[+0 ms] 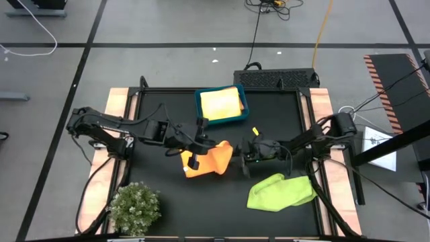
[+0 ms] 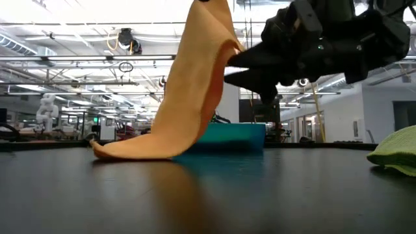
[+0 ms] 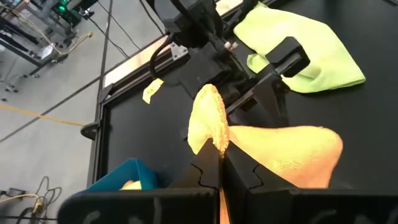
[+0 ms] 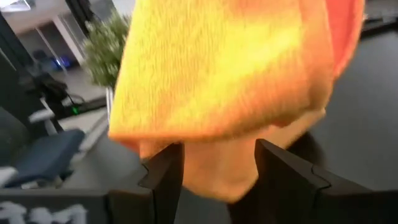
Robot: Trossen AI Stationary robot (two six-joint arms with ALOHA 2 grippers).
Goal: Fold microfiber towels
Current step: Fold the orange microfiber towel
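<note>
The step in hand looks like the lifting and spreading of the soft orange microfiber towel, which sits at the centre of the black worktop, one end raised and the other trailing on the surface. The left claw is pinched tight on the raised edge. The right claw, just at the towel's 3 o'clock, stands wide with cloth hanging between its fingers, gripping nothing yet. Next it likely must close on a second corner so the pair can draw the cloth flat. A crumpled lime green microfiber towel lies toward 4 o'clock; a yellow one rests in the rectangular blue plastic bin at 12 o'clock.
</note>
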